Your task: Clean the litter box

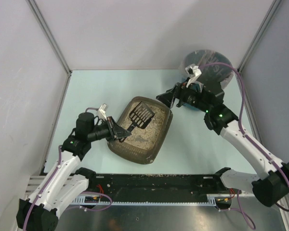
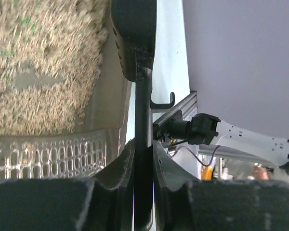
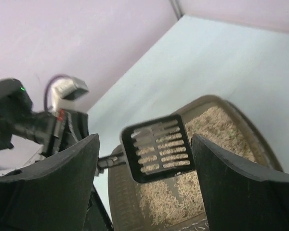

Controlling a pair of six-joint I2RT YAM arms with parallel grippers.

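The dark brown litter box with beige grainy litter sits mid-table. It also shows in the left wrist view and the right wrist view. My left gripper is shut on the handle of the black slotted scoop, holding its head above the litter. The scoop shows edge-on in the left wrist view and face-on, empty, in the right wrist view. My right gripper is open and empty, hovering just beyond the box's far right corner.
A teal round bin with a clear bag liner stands at the back right, behind the right arm. Grey walls enclose the table on three sides. A black rail with spilled litter grains runs along the near edge.
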